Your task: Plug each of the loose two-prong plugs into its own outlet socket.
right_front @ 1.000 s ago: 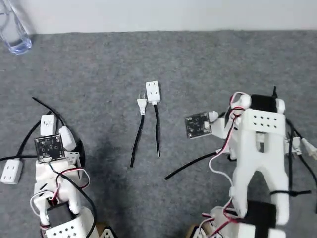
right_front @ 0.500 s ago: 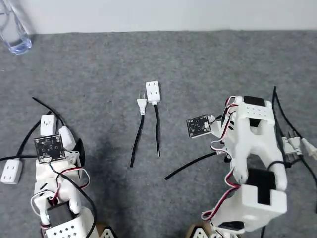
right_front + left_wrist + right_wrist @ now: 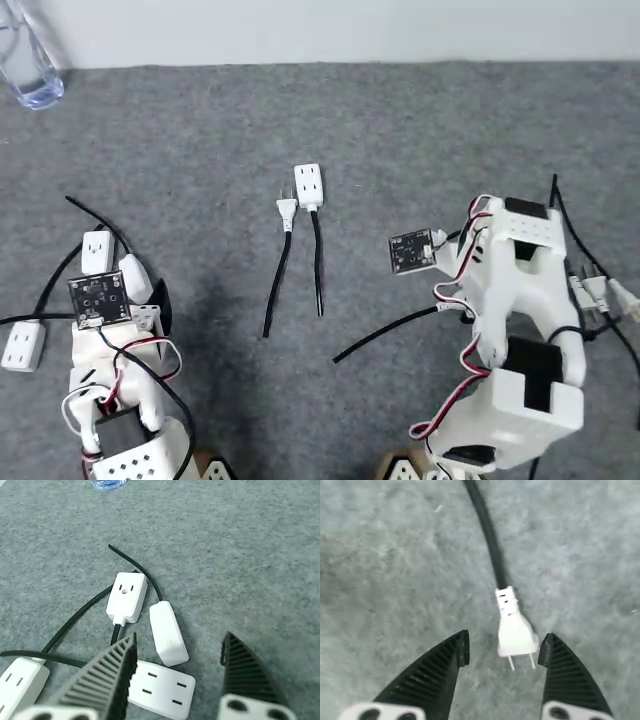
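In the right wrist view a white two-prong plug on a black cord lies on the grey carpet. My right gripper is open just above it, with one finger on each side. My left gripper is also open, above a cluster of white outlet sockets: a single one, a flat multi-slot one and a third. A white oblong socket lies among them. From above, a socket and a plug lie side by side mid-table, each on a black cord.
A clear bottle stands at the far left corner. Two more white plugs lie by the right arm, near the right edge. A loose black cord runs out from under that arm. Open carpet stretches across the far half.
The right arm has folded down and drawn slightly to the right over the last second. The left arm and the plugs and sockets have stayed put.
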Motion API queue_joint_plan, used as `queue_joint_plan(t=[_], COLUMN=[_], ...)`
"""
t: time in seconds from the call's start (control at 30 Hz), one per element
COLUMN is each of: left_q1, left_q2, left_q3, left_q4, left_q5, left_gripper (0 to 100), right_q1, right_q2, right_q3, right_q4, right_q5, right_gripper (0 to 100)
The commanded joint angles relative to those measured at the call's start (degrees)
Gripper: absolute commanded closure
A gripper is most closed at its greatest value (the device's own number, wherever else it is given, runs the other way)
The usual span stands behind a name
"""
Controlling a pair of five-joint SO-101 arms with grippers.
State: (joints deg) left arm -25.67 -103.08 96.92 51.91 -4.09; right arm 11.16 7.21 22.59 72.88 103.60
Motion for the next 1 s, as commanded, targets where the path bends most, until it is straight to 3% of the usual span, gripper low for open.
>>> queue_joint_plan(t=[0.0,0.2,0.43,0.63,0.97], left_q1=[0.18,0.18,0.26,0.35,0.35], left_q2=[-0.26,-0.26,-0.26,-0.26,-0.26], left_q3=[-0.48,-0.48,-0.48,-0.48,-0.48], left_q4=[-0.97,-0.97,-0.97,-0.97,-0.88], left_q5=[0.44,0.35,0.18,0.09,0.26], left_gripper=[74,74,74,74,74], right_q1=[0.75,0.66,1.1,4.53,17.45], right_q2=[-0.22,-0.22,2.86,4.88,3.65], right_q3=[2.46,5.63,5.63,2.37,-23.74], right_q4=[-6.9,-10.59,-10.59,-11.74,4.53], right_q5=[1.05,4.84,8.0,7.21,-2.02], right_gripper=[76.9,77.2,99.5,99.0,99.0])
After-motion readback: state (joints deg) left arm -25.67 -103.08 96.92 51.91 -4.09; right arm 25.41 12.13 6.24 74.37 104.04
